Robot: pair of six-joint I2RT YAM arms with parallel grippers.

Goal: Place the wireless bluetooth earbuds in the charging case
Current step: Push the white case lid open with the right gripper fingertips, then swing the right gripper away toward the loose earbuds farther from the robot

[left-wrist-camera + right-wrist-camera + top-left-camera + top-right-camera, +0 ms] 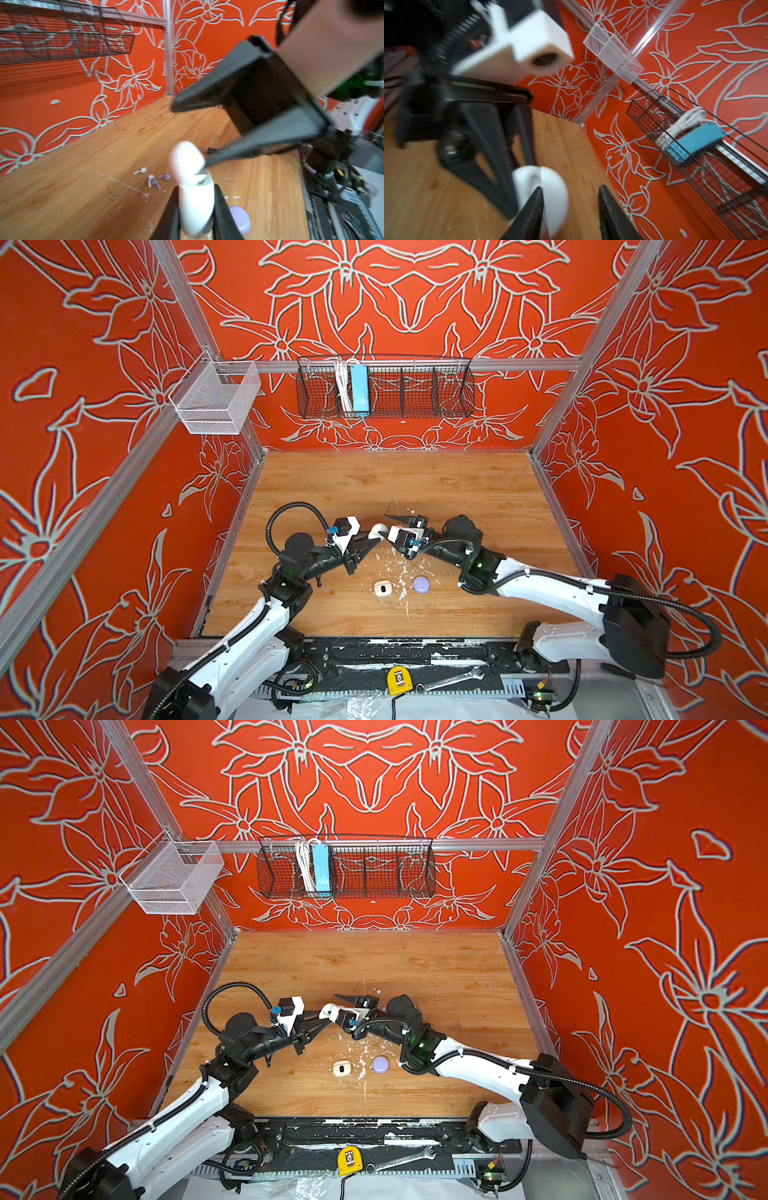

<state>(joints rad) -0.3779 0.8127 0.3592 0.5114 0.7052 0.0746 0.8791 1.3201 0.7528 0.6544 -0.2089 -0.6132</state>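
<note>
Earbuds (153, 182) show plainly in left wrist view; left hand (196, 188) clamps white case (196, 209), right hand (570, 188) parted.

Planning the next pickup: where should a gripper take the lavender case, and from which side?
Probably from straight above, jaws across opposite edges of the lavender case: it lies flat and closed, a low round puck, with nothing touching its sides.
</note>
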